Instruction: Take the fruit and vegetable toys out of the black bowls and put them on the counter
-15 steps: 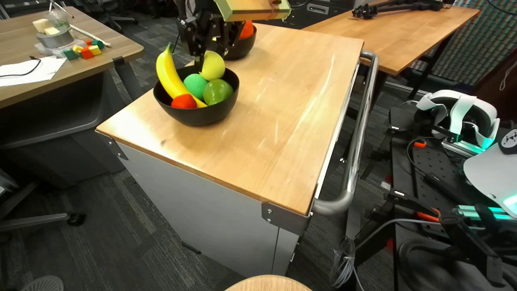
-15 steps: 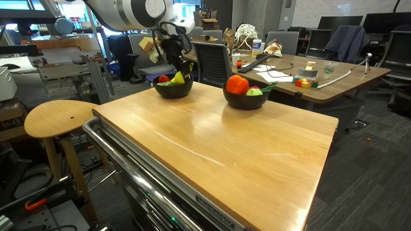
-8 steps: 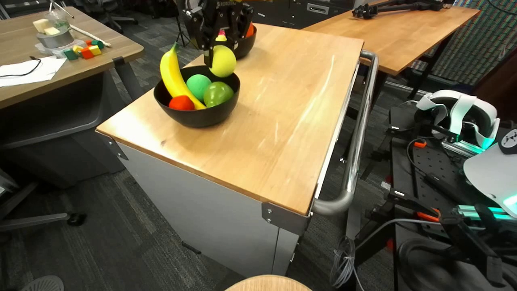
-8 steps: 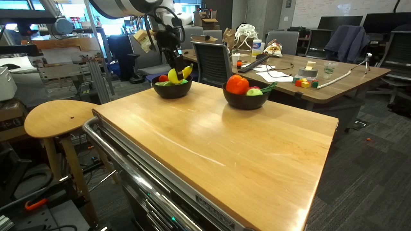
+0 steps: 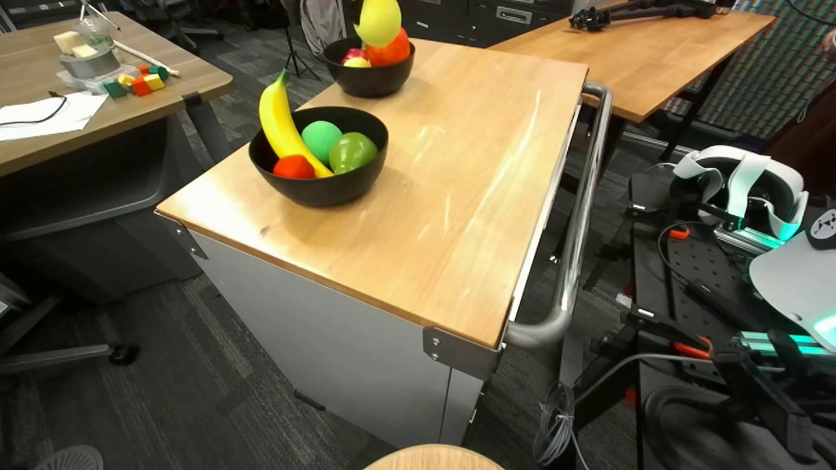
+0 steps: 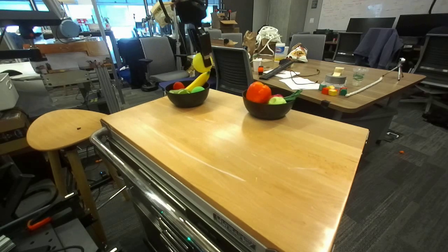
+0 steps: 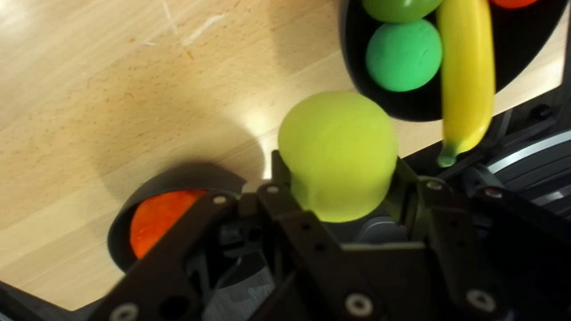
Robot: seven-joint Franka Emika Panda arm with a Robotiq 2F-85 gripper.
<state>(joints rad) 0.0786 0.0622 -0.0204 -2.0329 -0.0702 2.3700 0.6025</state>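
The black jointed hand [image 7: 341, 174] pinches a yellow-green, lemon-shaped plastic toy [image 7: 337, 151], raised in the air; it alone is out, as far as the views show, so the job looks barely begun. Lower, a round, matte black bowl [image 5: 326, 189] holds at least four more: a curved yellow plastic banana [image 5: 284, 127] leaning past the rim, a dull mint-green ball [image 5: 321, 138], a shiny green round plastic toy [image 5: 353, 153] and a red round plastic toy [image 5: 294, 167]. Apart from it, a matching matte black bowl [image 6: 267, 112] holds a large orange-red, pepper-like plastic toy [image 6: 259, 92], a pale green round piece [image 6: 277, 100], a long dark green piece [image 6: 293, 95] and a small pinkish piece [image 5: 353, 54]. All these remain to be lifted out; in both exterior views, no toy rests directly on the rectangular light wooden counter [image 6: 245, 157]. Its top is glossy, marked by pale scratches and glare, with a polished metal bar handle [image 5: 577, 248] along one side. Beside it stands a round pale wooden stool [image 6: 56, 129]; beyond come a brown wooden desk [image 6: 388, 87] bearing white papers [image 6: 309, 86] and small coloured blocks [image 6: 332, 91], grey office chairs [image 6: 315, 45], and, farthest, a flat whiteboard [image 6: 378, 8].
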